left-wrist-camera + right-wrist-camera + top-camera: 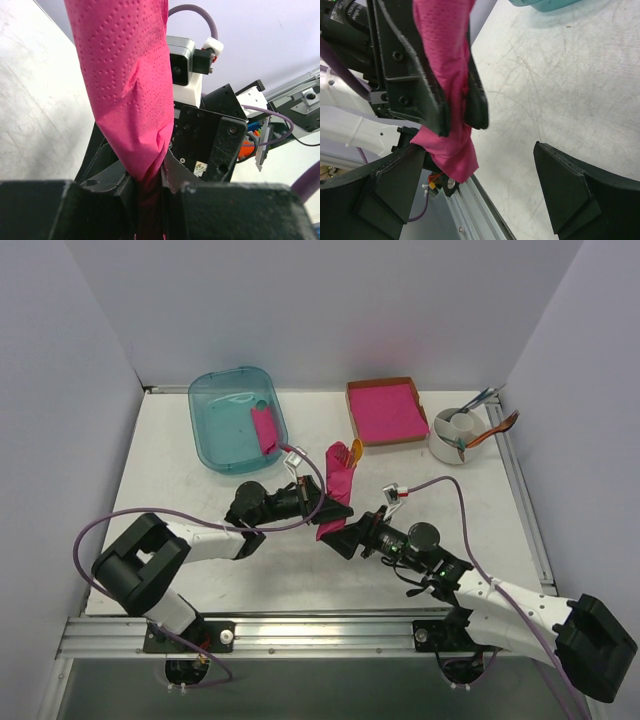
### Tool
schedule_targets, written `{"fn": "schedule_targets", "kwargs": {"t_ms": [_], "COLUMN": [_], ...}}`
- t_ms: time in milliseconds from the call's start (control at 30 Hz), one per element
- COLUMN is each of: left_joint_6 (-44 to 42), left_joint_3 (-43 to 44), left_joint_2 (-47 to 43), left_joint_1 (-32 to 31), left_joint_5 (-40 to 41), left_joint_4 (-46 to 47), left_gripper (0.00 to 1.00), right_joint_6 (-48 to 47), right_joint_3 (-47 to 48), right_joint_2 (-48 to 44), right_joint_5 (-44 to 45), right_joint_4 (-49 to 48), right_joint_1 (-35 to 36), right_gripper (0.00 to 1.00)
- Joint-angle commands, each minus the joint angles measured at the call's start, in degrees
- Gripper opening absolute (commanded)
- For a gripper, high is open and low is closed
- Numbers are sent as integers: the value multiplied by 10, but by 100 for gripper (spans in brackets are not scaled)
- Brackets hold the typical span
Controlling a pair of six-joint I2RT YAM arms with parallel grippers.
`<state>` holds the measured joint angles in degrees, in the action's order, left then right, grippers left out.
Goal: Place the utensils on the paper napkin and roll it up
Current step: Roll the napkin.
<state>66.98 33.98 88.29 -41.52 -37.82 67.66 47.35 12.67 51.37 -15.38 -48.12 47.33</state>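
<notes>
Left fingers (420,95) pinch the rolled paper napkin (339,476) — right fingers (565,195) spread wide.

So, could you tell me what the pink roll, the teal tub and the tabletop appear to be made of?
Pink roll: soft tissue paper, matte; rows of embossed dots and crumpled creases show.
Teal tub: likely plastic, glossy with a see-through tint and moulded, rounded corners.
Tabletop: a hard, smooth, off-white sheet, possibly laminate or painted board; fine scratches and scuffs mark it.
</notes>
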Motion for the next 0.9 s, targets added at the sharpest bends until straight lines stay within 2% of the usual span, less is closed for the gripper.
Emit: {"fn": "schedule_targets", "kwargs": {"t_ms": [0, 567, 667, 733, 767, 867], "left_joint_6": [30, 25, 20, 17, 17, 16], "left_joint_3": [29, 7, 11, 14, 16, 17], "left_joint_2": [15, 21, 16, 13, 12, 5], "left_joint_1": [-2, -1, -3, -2, -3, -3], "left_joint_5": [-6, 2, 4, 3, 2, 2], "left_joint_4": [80, 87, 75, 57, 53, 44], "left_gripper": [2, 2, 2, 2, 2, 2], "right_joint_6": [-15, -37, -43, -47, -49, -50], "right_joint_3": [28, 72, 84, 85, 85, 81], "right_joint_2": [8, 31, 44, 50, 49, 45], "right_joint_5": [-21, -42, -37, -30, -30, -26], "right_joint_4": [-75, -42, -22, -16, -15, -14], "right_joint_1": [8, 10, 14, 15, 16, 16], "right_gripper": [96, 93, 88, 80, 72, 60]}}
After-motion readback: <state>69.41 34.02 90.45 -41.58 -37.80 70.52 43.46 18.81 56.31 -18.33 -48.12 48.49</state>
